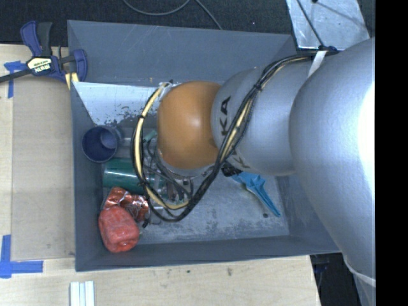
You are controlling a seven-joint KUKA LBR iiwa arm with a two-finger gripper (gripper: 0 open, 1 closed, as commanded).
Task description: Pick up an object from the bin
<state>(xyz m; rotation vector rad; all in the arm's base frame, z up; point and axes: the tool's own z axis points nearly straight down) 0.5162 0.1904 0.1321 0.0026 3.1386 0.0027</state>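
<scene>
My gripper (167,185) is low in the left half of the bin, mostly hidden under the arm's wrist. Just left of it lies a dark green cylinder-like thing (120,173), partly covered. A blue cup (99,144) stands upright above that, its mouth facing the camera. Below left of the gripper sits a crinkled shiny red wrapper (129,203) on top of a red rounded lump (118,228), near the bin's front left corner.
A light blue plastic piece with prongs (258,191) lies on the bin floor to the right of the gripper. The arm with its orange cover and cables spans the bin's middle and right.
</scene>
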